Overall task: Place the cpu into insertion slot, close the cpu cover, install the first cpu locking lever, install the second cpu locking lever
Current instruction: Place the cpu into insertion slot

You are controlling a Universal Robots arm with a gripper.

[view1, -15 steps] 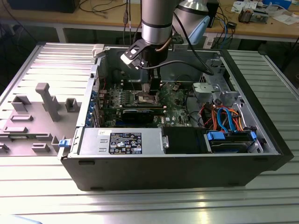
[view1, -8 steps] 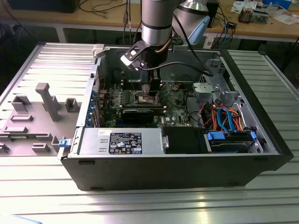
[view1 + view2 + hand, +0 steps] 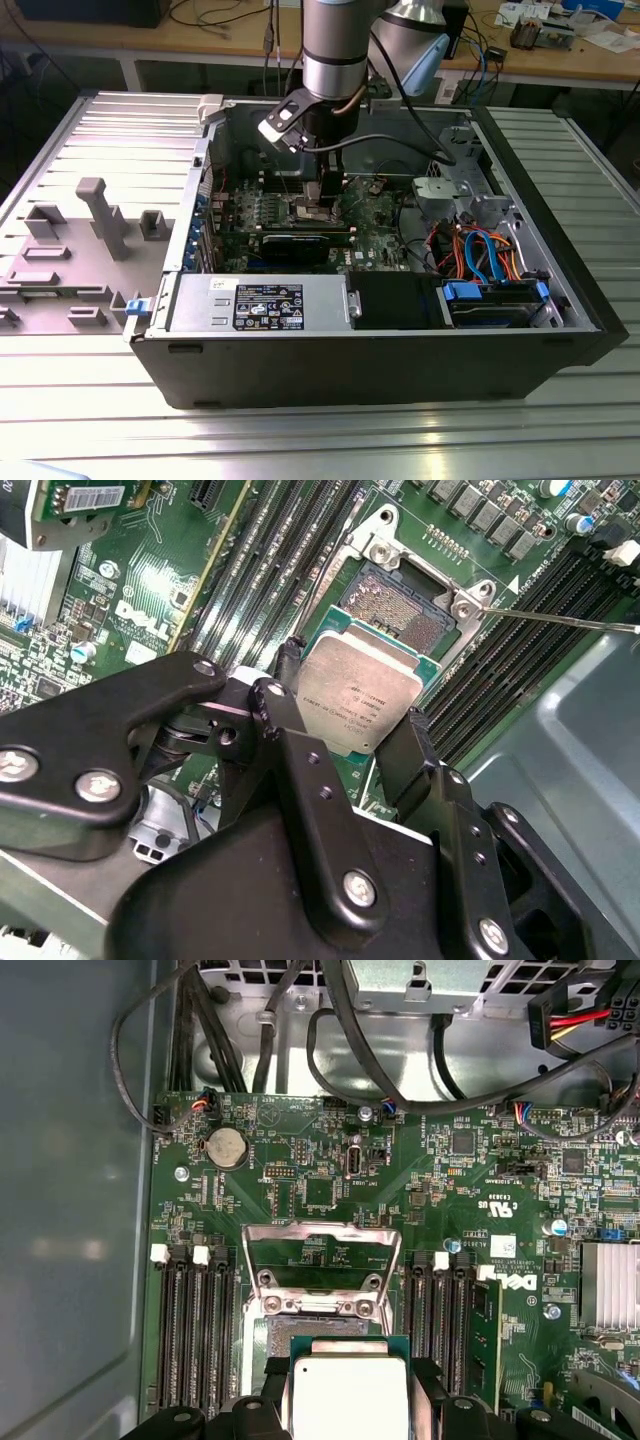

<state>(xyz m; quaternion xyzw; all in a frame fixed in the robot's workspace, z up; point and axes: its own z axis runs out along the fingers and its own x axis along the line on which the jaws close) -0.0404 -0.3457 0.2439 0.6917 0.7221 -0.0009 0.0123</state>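
My gripper (image 3: 350,705) is shut on the cpu (image 3: 358,695), a small square chip with a silver-grey top, gripped by two opposite edges between black fingers (image 3: 288,665). The chip hangs tilted just above the insertion slot (image 3: 395,605), whose pin field shows beyond it. In the first wrist view the cpu (image 3: 348,1390) sits at the near edge of the slot (image 3: 318,1325), and the cpu cover (image 3: 322,1235), a silver frame with a window, stands open behind the socket. A thin metal locking lever (image 3: 560,620) sticks out beside the socket. In the exterior view the gripper (image 3: 318,195) is low inside the open computer case.
Long memory slots (image 3: 195,1330) flank the socket on both sides. A long black card (image 3: 300,243), a grey power-supply box (image 3: 260,300) and blue-tabbed drive bays (image 3: 495,300) fill the case. Cables (image 3: 350,1050) loop behind the board. A grey fixture (image 3: 100,215) stands outside the case.
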